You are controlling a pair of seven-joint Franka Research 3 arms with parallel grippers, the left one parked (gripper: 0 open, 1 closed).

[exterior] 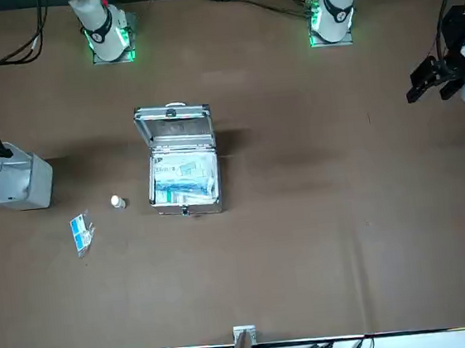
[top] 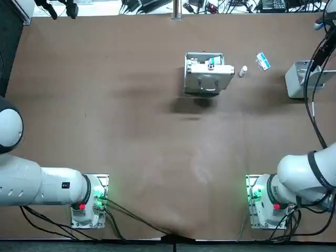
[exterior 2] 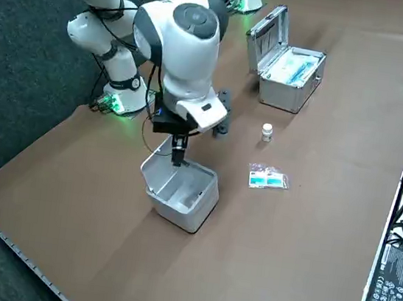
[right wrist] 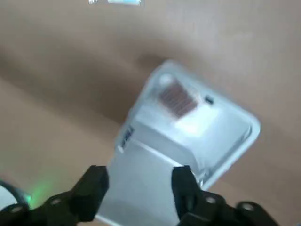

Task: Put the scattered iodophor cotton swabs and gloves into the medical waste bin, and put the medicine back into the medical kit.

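From overhead, the right pincer [right wrist: 140,173] above the waste bin [top: 294,84] was hidden behind its own arm and cables, which also covered part of the bin. In the wrist view, a reddish patch inside the bin could not be identified. Print on the packet [exterior: 81,231] and the small white bottle [exterior: 117,202] was too small to read.

A brown desk [top: 131,136] fills each view. In the top view a tangle of cables [top: 147,5] lies past its far edge at 12 o'clock, with a small metal post [top: 177,11] standing on that edge. In the right side view dark carpet [exterior 2: 15,96] lies at 9 o'clock and a black labelled box [exterior 2: 393,283] at 4 o'clock.
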